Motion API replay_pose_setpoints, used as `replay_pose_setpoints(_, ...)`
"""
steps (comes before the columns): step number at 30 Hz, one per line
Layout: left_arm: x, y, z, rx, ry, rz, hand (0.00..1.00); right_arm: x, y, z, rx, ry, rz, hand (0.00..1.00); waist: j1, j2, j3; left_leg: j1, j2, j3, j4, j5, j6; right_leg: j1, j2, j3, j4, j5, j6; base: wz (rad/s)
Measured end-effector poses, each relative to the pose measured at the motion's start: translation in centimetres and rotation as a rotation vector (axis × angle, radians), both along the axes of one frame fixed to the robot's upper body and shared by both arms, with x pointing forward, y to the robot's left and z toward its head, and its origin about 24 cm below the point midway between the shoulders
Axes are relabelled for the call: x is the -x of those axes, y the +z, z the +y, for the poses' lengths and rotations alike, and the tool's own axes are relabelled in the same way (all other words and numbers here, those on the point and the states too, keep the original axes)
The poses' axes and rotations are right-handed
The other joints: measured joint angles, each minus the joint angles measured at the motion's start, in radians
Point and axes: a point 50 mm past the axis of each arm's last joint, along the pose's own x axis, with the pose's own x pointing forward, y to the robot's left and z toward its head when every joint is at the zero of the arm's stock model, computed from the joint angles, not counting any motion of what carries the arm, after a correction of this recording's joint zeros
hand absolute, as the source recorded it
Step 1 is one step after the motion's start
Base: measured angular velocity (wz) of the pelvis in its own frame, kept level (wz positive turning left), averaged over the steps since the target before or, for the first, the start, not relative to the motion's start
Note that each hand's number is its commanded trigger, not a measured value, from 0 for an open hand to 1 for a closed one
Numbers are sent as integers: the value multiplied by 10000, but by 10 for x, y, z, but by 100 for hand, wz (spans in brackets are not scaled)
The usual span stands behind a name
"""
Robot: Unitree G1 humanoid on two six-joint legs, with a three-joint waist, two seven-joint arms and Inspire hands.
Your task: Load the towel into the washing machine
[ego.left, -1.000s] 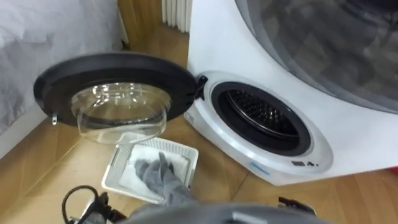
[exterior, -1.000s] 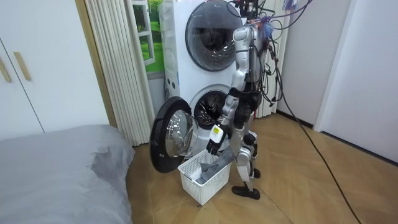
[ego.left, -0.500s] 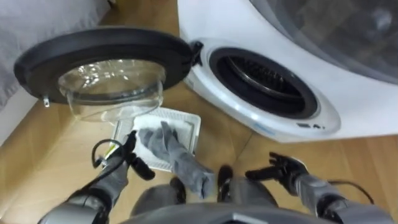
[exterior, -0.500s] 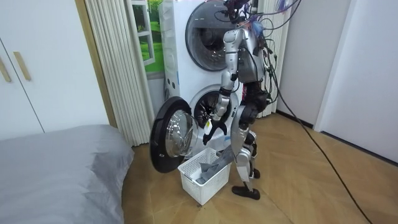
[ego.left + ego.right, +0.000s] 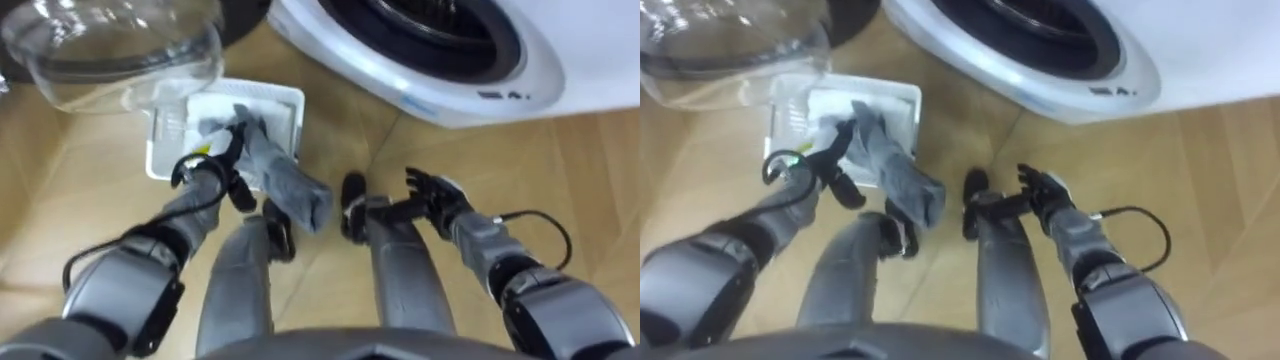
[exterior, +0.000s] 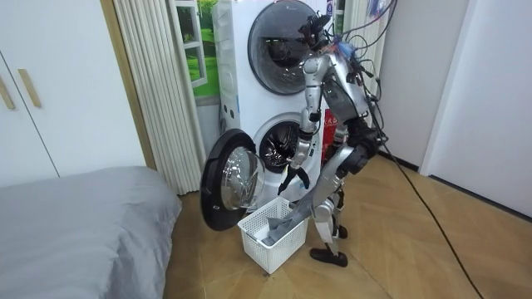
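- Left eye view: Looking down past its own legs, the robot sees a white basket (image 5: 170, 125) on the wooden floor (image 5: 590, 160). The basket sits just in front of the washing machine (image 5: 530, 70), whose dark drum opening runs along the top edge.
- The glass bowl of the machine's open door (image 5: 110, 45) hangs over the basket's far left corner.
- The grey towel (image 5: 285, 185) lies in the basket and trails over the near rim toward the robot's legs, outside the drum.
- The left hand (image 5: 222, 165) reaches over the basket at the towel's left edge. Its fingers are spread, not closed round the cloth, and whether they touch it cannot be told.
- The right hand (image 5: 432, 190) is held out over bare floor to the right of the legs, well apart from the basket. Its fingers are splayed and it is empty.
- Room view: The robot stands on both feet, bent forward at the waist, before the lower machine. The basket is at its feet, toward the room view's left.
- The left hand hangs just above the basket, where the towel is draped. The door is swung wide toward the room view's left.
- A second round-windowed machine (image 6: 278, 37) is stacked on top, a pleated curtain (image 6: 158, 91) hangs beside the pair, and a grey bed (image 6: 75, 224) occupies the lower left.
- Right eye view: The towel is again draped over the basket's near rim. The left hand is spread beside it, and the right hand is splayed and empty above the floor.
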Motion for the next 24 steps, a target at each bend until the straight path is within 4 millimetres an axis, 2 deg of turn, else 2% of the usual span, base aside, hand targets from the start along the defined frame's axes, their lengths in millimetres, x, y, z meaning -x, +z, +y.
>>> replay_pose_setpoints(5, -15, 15, -9, -423, -962, -872, 0, -13, 10, 6, -748, -43, -626, 0, -210, -8, 13, -1357, 152, -29, 901, -143, -32, -1303, 5, 12, 752, -52, -115, -1)
replay_pose_setpoints(9, -25, 27, -9, -1311, -1981, -1480, 0, -26, 20, 11, -1372, 64, -1140, 0, -442, 17, 28, -2418, 458, -33, 1831, -440, -34, -2293, 153, 17, 1369, -108, -221, -14)
replay_pose_setpoints(12, -33, 37, -12, -1905, -2676, -1988, 0, -37, 29, 13, -1621, 21, -1552, 0, -635, 58, 54, -3002, 516, -33, 2293, -622, -53, -2898, 135, 27, 1803, -172, -267, -8)
replay_pose_setpoints(15, -40, 45, -18, -2277, -3271, -2412, 0, -44, 35, 14, -1923, -265, -1860, 0, -671, 61, 56, -3516, 628, 4, 2698, -745, 22, -3416, 114, -4, 2139, -238, -319, -8)
replay_pose_setpoints(21, -50, 57, -31, -2603, -4062, -2807, 0, -51, 43, 11, -2387, -598, -2191, 0, -777, 49, 63, -4165, 629, -17, 3025, -825, 54, -4060, -22, -84, 2537, -398, -365, 5)
replay_pose_setpoints(24, -51, 58, -33, -2704, -4237, -2759, 0, -55, 46, 13, -2419, -552, -2304, 0, -961, 37, 70, -4326, 630, -34, 3096, -869, 74, -4182, -10, -98, 2554, -413, -352, -1)
